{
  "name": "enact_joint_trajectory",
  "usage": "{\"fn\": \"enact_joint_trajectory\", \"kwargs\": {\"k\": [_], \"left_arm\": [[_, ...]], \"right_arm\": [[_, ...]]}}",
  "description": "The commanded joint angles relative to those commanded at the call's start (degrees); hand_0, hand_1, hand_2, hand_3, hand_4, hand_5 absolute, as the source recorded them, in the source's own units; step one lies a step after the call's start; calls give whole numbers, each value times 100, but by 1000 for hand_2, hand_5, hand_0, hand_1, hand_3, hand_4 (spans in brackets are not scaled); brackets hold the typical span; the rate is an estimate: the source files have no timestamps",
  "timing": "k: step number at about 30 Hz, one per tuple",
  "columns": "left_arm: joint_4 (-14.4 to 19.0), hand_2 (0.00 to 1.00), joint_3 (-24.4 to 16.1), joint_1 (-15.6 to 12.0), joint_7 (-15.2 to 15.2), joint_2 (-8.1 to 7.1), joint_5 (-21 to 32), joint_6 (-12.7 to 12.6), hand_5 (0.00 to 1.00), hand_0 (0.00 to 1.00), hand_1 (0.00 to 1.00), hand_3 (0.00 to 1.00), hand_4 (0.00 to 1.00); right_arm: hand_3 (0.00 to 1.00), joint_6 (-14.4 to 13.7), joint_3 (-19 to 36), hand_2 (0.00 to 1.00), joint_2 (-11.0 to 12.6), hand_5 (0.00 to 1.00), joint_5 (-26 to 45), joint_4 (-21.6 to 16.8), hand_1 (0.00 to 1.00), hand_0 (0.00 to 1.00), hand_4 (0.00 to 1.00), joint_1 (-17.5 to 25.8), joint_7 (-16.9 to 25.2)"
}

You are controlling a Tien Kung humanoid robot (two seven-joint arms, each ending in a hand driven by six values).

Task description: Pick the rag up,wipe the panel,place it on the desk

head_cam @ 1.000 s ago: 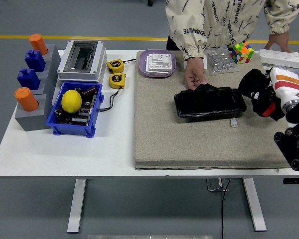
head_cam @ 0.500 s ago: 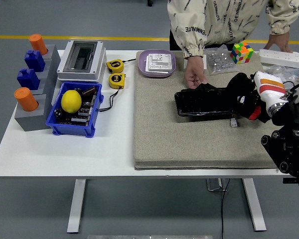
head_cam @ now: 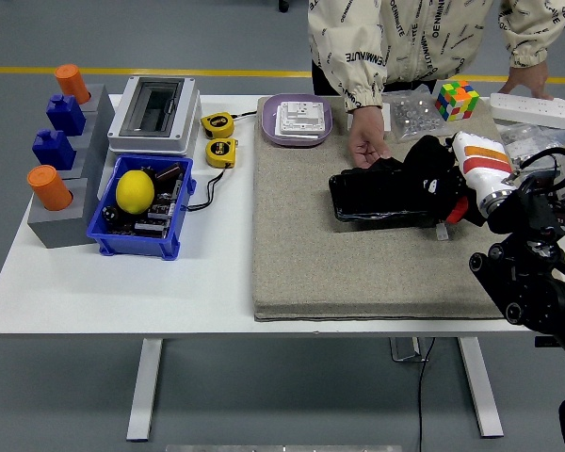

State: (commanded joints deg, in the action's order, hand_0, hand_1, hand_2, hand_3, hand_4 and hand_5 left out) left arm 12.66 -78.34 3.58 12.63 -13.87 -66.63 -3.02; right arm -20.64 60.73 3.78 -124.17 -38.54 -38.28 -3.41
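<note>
Since a second ago the right hand [head_cam: 435, 174] has slid left, from beside the black panel [head_cam: 388, 193] to right on top of its right end. The panel has stayed where it was.

Head view: the panel lies flat on the gray mat [head_cam: 377, 264], near the far side of the white surface [head_cam: 104, 292]. The right hand is white with orange and red stripes and rests on the panel. Its fingers look curled down, but against the dark panel I cannot tell if they hold a rag or nothing at all. A person's hand [head_cam: 366, 146] touches the far left corner of the panel.

On the far part of the mat sits a purple plate [head_cam: 275, 130] — and a color cube [head_cam: 458, 100] further right. On the left is a blue bin [head_cam: 137, 240] with a yellow lemon [head_cam: 135, 191] in it.
</note>
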Motion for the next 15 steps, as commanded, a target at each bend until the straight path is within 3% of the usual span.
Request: {"fn": "enact_joint_trajectory", "kwargs": {"k": [11,15], "left_arm": [[-4,686,29,14,0,-10,16,-1,507,636,658,573,613],[0,686,46,27,-1,-15,23,0,507,636,658,573,613]], "right_arm": [[331,18,-329,330,-367,53,71,-33,275,161,884,-106,-88],[331,28,-611,330,-378,53,147,-89,275,161,884,-160,-125]]}}
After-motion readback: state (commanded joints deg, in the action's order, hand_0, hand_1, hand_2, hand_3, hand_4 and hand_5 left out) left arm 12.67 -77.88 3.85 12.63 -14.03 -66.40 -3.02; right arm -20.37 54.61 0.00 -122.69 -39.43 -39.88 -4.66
